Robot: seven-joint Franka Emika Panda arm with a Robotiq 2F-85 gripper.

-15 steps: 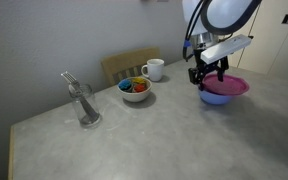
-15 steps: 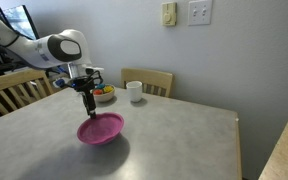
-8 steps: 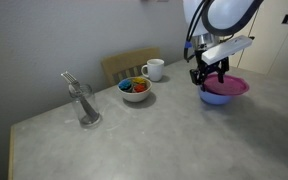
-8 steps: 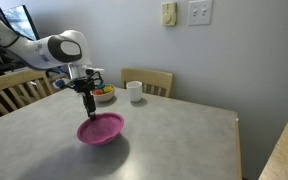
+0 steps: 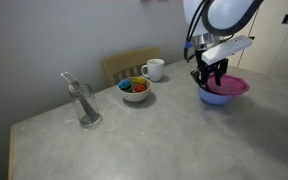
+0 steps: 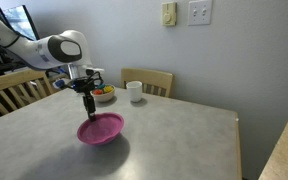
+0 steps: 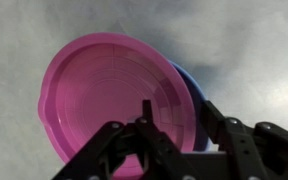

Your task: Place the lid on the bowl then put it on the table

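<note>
The magenta-pink lid (image 5: 229,87) lies on the periwinkle-blue bowl (image 5: 215,99) at the far side of the grey table (image 5: 164,140). It also shows in an exterior view (image 6: 102,128). In the wrist view the lid (image 7: 104,95) sits off-centre, and a sliver of the bowl (image 7: 191,84) shows at its right edge. My gripper (image 5: 210,79) (image 6: 88,109) hangs at the lid's left edge. Its fingers (image 7: 179,115) are open and straddle the lid's rim.
A small white bowl with colourful contents (image 5: 135,89) (image 6: 103,94), a white mug (image 5: 154,69) (image 6: 134,91) and a glass holding a fork (image 5: 83,103) stand on the table. Wooden chairs (image 5: 124,66) (image 6: 149,80) stand behind it, by the wall.
My gripper has dropped slightly toward the lid's rim. The lid and the bowl have not moved.
</note>
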